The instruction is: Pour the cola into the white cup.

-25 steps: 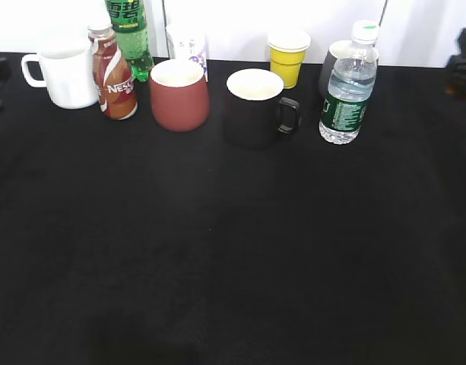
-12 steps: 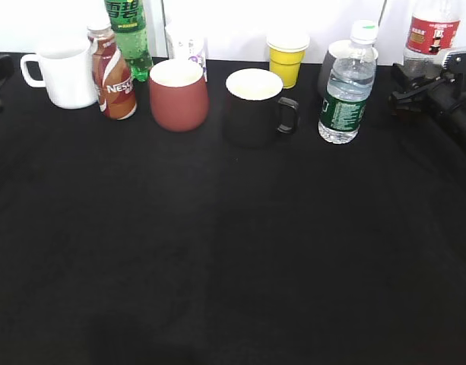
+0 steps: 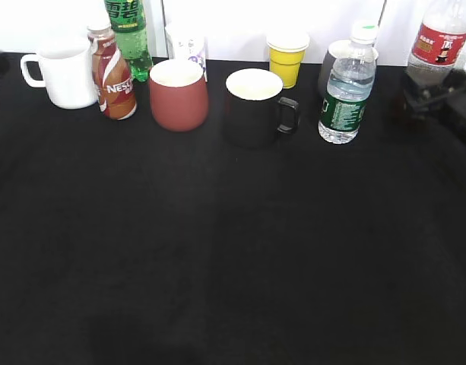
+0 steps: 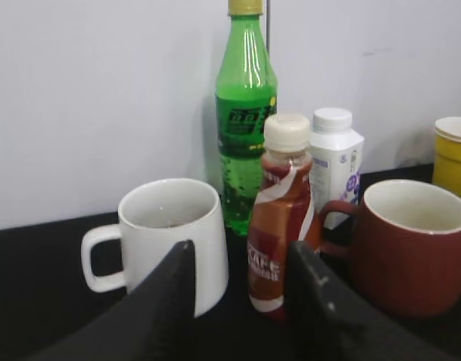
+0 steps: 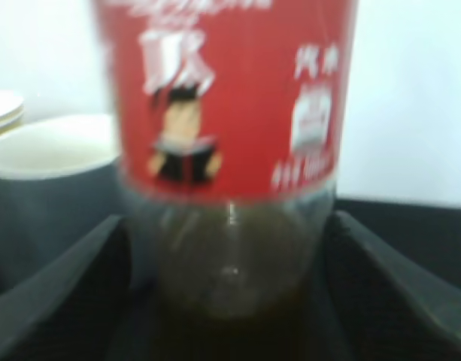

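Cola (image 3: 438, 42) sits at the far right of my table, between my right gripper's (image 5: 230, 301) two fingers, which are open around it. My left gripper (image 4: 241, 301) is open, empty, near the white cup (image 4: 170, 237).

The black table (image 3: 217, 251) carries the white cup (image 3: 65, 72), Nescafe bottle (image 3: 115, 76), maroon mug (image 3: 178, 95), black mug (image 3: 255, 106) and water bottle (image 3: 347, 87).

We see a counter (image 3: 217, 258) covered in matt black cloth with a fine weave. The cola (image 5: 226, 150) is clear glossy plastic with a smooth red printed label, and the white cup (image 4: 170, 241) is smooth glazed ceramic. We note glossy green plastic on the green bottle (image 4: 245, 113) and matt black plastic on both sets of jaws.
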Motion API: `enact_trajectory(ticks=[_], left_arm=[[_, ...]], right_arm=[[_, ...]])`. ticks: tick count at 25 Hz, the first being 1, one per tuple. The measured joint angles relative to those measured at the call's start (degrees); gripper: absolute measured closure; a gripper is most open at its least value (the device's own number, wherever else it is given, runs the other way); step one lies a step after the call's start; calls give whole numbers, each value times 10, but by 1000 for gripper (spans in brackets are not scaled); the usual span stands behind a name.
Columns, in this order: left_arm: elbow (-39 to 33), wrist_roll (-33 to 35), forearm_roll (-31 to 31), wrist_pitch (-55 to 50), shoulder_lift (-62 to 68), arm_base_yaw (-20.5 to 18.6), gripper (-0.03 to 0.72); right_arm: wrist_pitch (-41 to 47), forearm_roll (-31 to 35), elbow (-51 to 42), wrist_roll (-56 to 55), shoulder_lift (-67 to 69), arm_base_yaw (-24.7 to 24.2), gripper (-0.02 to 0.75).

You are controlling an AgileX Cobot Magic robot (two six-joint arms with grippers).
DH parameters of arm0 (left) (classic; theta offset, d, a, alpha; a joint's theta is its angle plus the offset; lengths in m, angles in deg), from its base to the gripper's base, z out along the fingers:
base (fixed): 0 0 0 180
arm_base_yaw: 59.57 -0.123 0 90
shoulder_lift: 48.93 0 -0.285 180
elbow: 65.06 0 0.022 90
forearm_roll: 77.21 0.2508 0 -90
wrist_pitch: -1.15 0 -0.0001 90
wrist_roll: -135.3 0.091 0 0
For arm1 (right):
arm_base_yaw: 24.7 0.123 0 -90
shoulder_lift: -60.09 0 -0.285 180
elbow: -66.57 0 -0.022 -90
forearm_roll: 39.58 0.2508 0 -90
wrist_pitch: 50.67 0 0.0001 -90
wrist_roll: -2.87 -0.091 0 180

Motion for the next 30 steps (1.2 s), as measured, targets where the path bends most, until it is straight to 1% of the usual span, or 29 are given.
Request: enact_trajectory(ticks=[1,2,3,5,7,8,9,11,12,13,14,15,16,17,18,19,20,23,25,27,30], left_arm=[[0,0,0,-26,-11,4,386],[0,0,0,-50,-25,14,386],[0,0,0,-76,-42,27,386],[0,0,-3,-157,-74,57,386],[1,0,-21,-274,-111,95,386],[11,0,-31,-352,-132,121,386],[28,0,-51,-442,-149,149,386],[74,0,-100,-633,-177,214,386],[97,0,-126,-731,-186,241,386],[119,0,-148,-823,-191,257,386],[141,0,-170,-917,-196,265,386],[154,16,-187,-985,-206,266,382],[159,55,-214,-1035,-222,267,359],[160,87,-243,-1063,-250,267,309],[160,105,-269,-1078,-284,267,249],[160,111,-284,-1086,-329,267,218],[160,114,-286,-1098,-389,268,205],[160,128,-287,-1152,-528,268,207],[146,134,-290,-1156,-618,268,208],[102,134,-308,-1157,-680,268,221],[33,152,-315,-1153,-706,268,253]], right_arm=[[6,0,-21,0,-19,0,131],[35,0,-34,0,-49,0,132],[87,-7,-37,-1,-83,0,138],[240,-41,-37,-11,-160,1,141],[435,-46,-37,-28,-231,17,141],[546,-46,-37,-37,-263,37,141],[654,-37,-36,-41,-298,69,141],[867,23,-22,-42,-344,143,141],[947,51,-14,-42,-360,176,143],[1019,72,-3,-42,-374,204,143],[1072,80,5,-42,-392,229,143],[1114,83,14,-31,-413,245,145],[1135,86,16,-22,-447,257,145],[1154,90,16,-18,-484,260,145],[1169,90,16,-15,-529,260,145],[1186,91,16,-13,-583,260,145],[1207,91,16,-11,-635,260,145],[1267,97,10,3,-810,260,145],[1301,114,-23,7,-919,260,145],[1329,123,-71,8,-1023,260,146],[1336,135,-147,19,-1129,260,146]])
